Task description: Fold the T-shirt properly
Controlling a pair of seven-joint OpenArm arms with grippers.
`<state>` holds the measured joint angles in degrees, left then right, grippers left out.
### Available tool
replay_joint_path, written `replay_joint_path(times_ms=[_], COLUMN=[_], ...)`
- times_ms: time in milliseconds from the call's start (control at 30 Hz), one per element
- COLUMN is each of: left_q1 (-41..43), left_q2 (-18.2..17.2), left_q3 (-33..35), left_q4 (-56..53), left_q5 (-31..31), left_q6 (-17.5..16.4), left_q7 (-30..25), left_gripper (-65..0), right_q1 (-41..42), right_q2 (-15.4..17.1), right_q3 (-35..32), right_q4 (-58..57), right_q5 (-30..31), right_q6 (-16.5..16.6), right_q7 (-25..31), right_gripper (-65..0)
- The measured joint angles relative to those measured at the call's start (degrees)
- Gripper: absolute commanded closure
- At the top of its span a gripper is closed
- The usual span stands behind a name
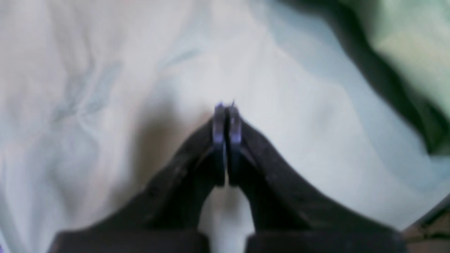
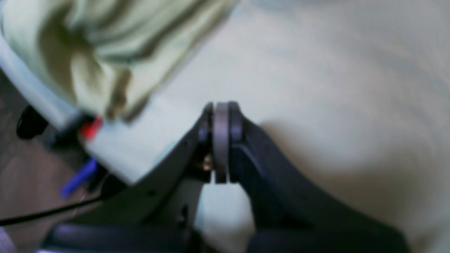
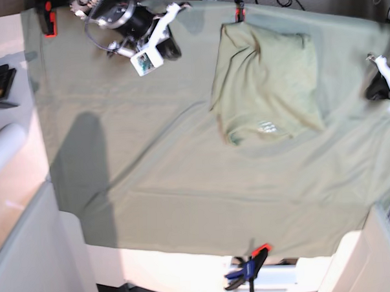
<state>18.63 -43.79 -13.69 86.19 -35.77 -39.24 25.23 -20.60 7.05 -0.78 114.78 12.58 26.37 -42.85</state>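
Item: T-shirt (image 3: 265,81), folded, lying on the green cloth (image 3: 150,161) covering my table, toward the far edge. My left gripper (image 1: 226,119): pressed together, empty. My right gripper (image 2: 220,119): pressed together, empty, beside the shirt.

Left gripper (image 1: 226,117) and right gripper (image 2: 220,119), fingers (image 2: 236,123) pressed together, empty.

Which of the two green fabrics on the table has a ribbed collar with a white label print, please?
The folded T-shirt, lying on top toward the far edge; the larger table cloth beneath it is one flat sheet clamped at its edges.
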Motion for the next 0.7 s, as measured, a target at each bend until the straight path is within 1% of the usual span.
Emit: replay_joint_path(times_ms=[100, 200, 267, 367, 433, 500, 567, 633, 667, 700], left_q1=[7.76, 15.28, 19.80, 27.26, 32.50, 36.59, 38.62, 38.84, 38.75, 38.45], left_q2=[0.33, 1.14, 2.69, 5.64, 7.52, 9.86, 12.22, 14.27, 15.06, 15.50], left_q3=[-4.92, -8.68, -10.82, -12.37, -12.31, -12.00, -11.26, -9.81, -8.59, -6.95], left_q4=[7.72, 15.21, 18.93, 21.27, 21.11, 20.02, 17.18, 12.61, 9.86, 6.80], left_q5=[-2.71, -7.37, -8.46, -10.25, -9.20, -6.40, -3.52, 0.04, 2.05, 3.98], left_q6=[0.02, -0.15, -0.07, -0.24, -0.17, -0.22, -0.20, 0.00, 1.57, 4.24], left_q7=[3.23, 7.10, 9.66, 12.00, 12.33, 12.35, 12.07, 11.13, 9.99, 8.37], left_gripper=[0.0, 0.0, 0.0, 0.0, 0.0, 0.0, 0.0, 0.0, 0.0, 0.0], right_q1=[-5.73, -12.09, -16.09, -22.25, -26.18, -28.61, -29.40, -28.79, -27.89, -26.77], right_q2=[2.19, 4.04, 4.96, 5.35, 5.33, 5.31, 5.33, 5.33, 5.33, 5.33], right_q3=[3.63, 6.01, 6.80, 6.86, 6.86, 6.86, 6.86, 6.86, 6.86, 6.86], right_q4=[3.26, 5.33, 5.66, 5.40, 4.39, 2.03, -1.68, -7.13, -10.14, -13.44], right_q5=[3.50, 6.64, 7.58, 7.39, 7.65, 7.72, 7.87, 7.91, 7.80, 7.96], right_q6=[0.00, 0.07, 0.17, 0.13, 0.24, 0.24, 0.28, 0.24, 0.24, 0.24], right_q7=[-0.79, -1.22, -1.38, -1.53, -1.51, -1.38, -1.20, -0.85, -0.57, -0.24], right_gripper=[0.0, 0.0, 0.0, 0.0, 0.0, 0.0, 0.0, 0.0, 0.0, 0.0])
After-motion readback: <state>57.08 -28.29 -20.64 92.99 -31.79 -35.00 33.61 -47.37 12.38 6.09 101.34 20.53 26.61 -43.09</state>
